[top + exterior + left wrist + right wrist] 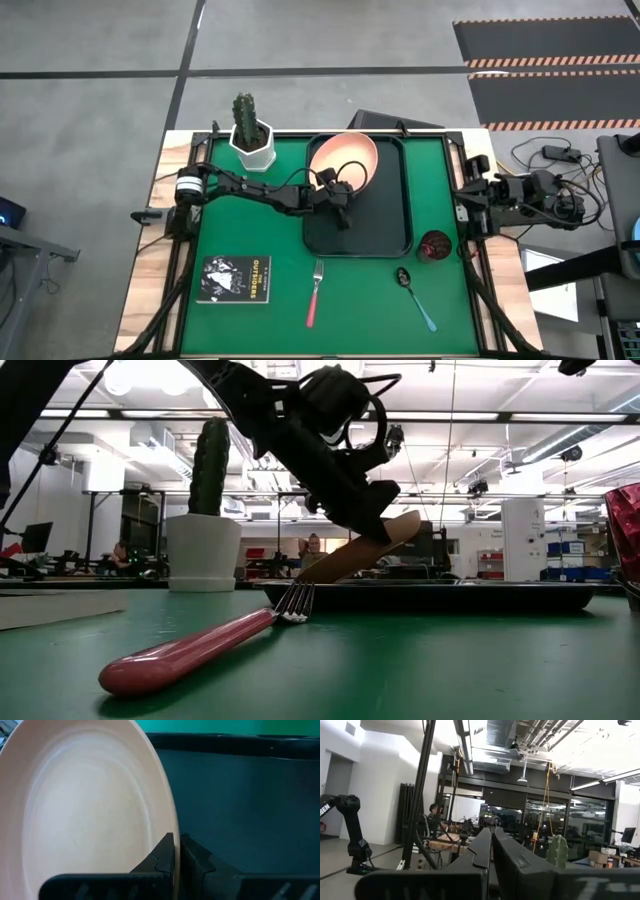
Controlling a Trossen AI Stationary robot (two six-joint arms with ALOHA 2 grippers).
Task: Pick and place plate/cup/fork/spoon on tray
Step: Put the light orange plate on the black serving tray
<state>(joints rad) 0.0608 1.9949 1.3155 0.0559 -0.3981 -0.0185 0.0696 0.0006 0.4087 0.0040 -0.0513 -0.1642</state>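
Green bench (240,230); dark tray (385,235) mid-bench; peach plate (345,158) tilted over tray's far end, rim pinched in left tool (343,197); black book (236,279), yellow lettering "OUTSIDERS"; right tool (491,845) clenched empty, raised at bench edge; fork (315,290), spoon (415,296), cup (436,245) on bench.

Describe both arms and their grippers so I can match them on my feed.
Both arms are dark, jointed links. The left arm has a white band near its base and a black cable looped at the wrist; its left gripper has two flat black fingers. The right gripper matches. The right arm trails black cables.
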